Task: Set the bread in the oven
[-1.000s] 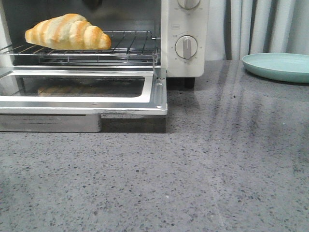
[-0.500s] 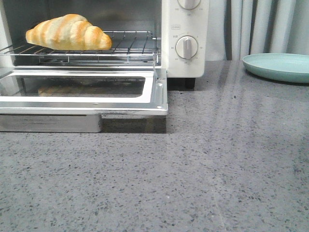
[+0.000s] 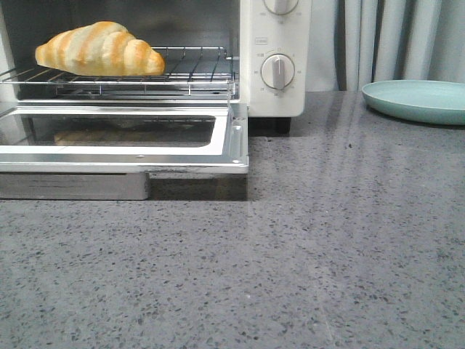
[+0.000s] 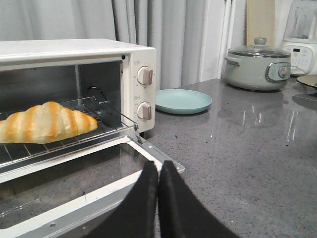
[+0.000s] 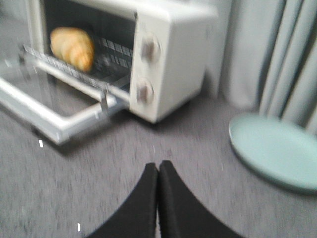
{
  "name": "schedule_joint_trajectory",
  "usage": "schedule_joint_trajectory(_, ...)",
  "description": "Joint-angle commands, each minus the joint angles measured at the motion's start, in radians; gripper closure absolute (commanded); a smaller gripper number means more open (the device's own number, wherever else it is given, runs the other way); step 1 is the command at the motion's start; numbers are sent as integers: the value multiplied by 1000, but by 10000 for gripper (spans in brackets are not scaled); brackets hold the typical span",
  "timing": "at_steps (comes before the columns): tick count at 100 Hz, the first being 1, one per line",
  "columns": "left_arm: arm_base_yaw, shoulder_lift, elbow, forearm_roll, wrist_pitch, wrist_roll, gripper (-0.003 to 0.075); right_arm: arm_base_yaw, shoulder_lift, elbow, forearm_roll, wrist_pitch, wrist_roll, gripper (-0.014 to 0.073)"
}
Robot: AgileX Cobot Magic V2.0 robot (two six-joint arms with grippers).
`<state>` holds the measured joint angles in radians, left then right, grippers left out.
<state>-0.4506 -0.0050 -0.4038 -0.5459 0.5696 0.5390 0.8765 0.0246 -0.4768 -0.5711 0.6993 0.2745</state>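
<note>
Front view: the bread (image 3: pixel 98 49) lies on the wire rack (image 3: pixel 192 69) in the upper left of the frame, inside the oven (image 3: pixel 272 62), whose door (image 3: pixel 236 142) hangs fully open. My left hand (image 4: pixel 158 191) and right hand (image 5: pixel 157 191) are both pressed closed and empty. The left hand sits well back from the door's corner. Open tabletop (image 3: pixel 327 254) fills the lower frame; a teal plate (image 3: pixel 414 99) sits at right.

The dropped oven door (image 3: pixel 123 149) juts over the counter (image 3: pixel 290 276); a plate (image 3: pixel 418 100) sits well right.
</note>
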Motion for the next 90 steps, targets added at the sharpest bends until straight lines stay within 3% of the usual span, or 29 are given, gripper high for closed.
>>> schedule_joint_trajectory(1,-9,2,-22,-39,-76,-12,741,1,32,-23,-68,-138,3,644)
schedule_joint_trajectory(75,-9,2,25,-51,-91,-12,741,1,32,-23,-71,-109,3,644)
schedule_joint_trajectory(90,30,-26,106,137,-210,5,741,1,32,-23,-71,-109,3,644)
